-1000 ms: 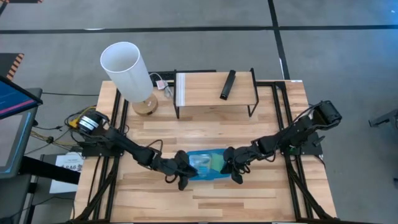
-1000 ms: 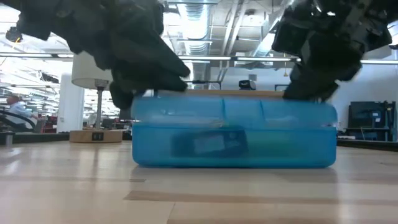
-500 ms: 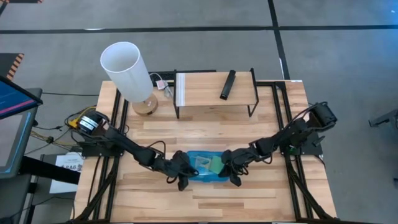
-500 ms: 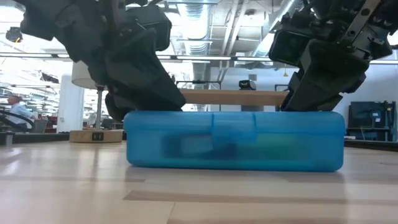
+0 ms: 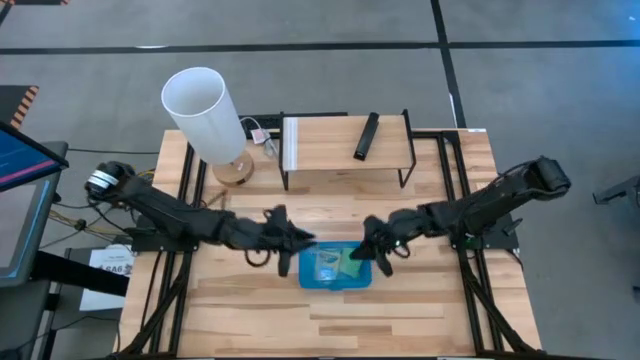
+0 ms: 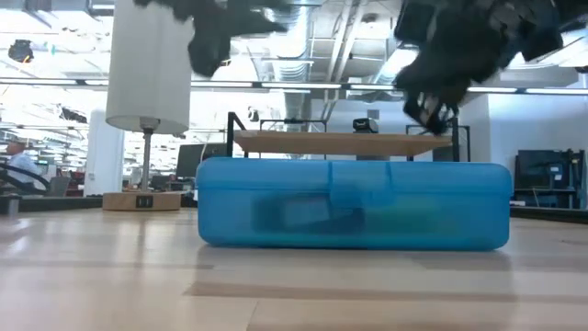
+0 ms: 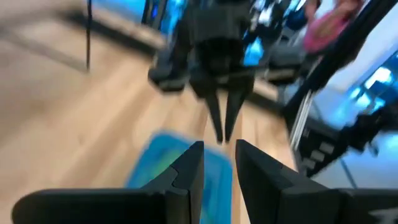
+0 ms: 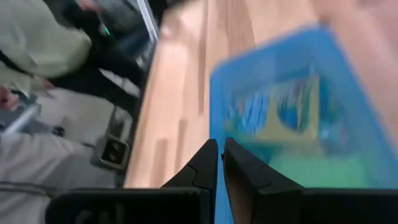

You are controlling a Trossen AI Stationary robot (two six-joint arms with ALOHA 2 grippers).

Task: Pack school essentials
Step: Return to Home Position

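A closed translucent blue box (image 5: 335, 268) lies flat on its bottom on the table's near middle, also in the low view (image 6: 354, 204). Through its lid I make out a green pad (image 8: 298, 169) and a blue-and-yellow item (image 8: 292, 115); the other stationery does not show. My left gripper (image 5: 296, 240) hovers above the box's left far corner, fingers a narrow gap apart (image 7: 219, 163). My right gripper (image 5: 378, 252) hovers over the box's right end, slightly open. In the low view both hang clear above the lid.
A lamp with a tall white cylinder shade (image 5: 205, 108) stands at the far left. A small wooden shelf (image 5: 330, 140) at the far middle carries a slim black bar (image 5: 367, 135). Bare wood lies near the box's front. People show beyond the table (image 8: 37, 43).
Both grippers rested on the box lid a second ago. They have since risen off it and shifted slightly toward the table's far side. The box has stayed in place, lid down.
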